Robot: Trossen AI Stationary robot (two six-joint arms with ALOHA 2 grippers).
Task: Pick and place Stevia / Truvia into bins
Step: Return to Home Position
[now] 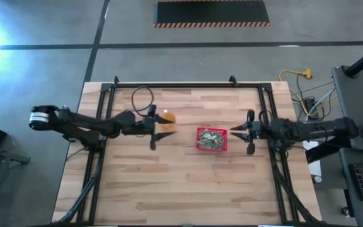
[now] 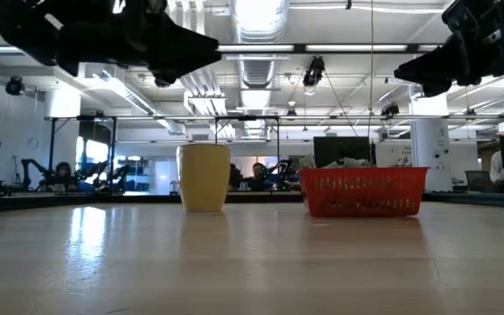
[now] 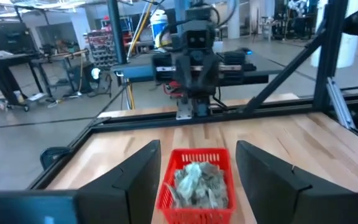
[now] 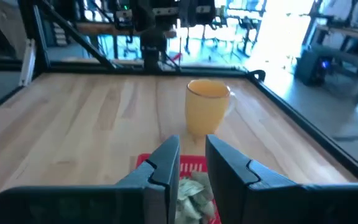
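Red basket holds sweetener packets, their print illegible.

Bright ceiling lamps, glossy table glare

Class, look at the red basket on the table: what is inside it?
A loose heap of green-and-white sweetener packets fills the red basket. The lower packets and the basket's floor are covered by the top ones.

Wooden table with red basket near orange cup.
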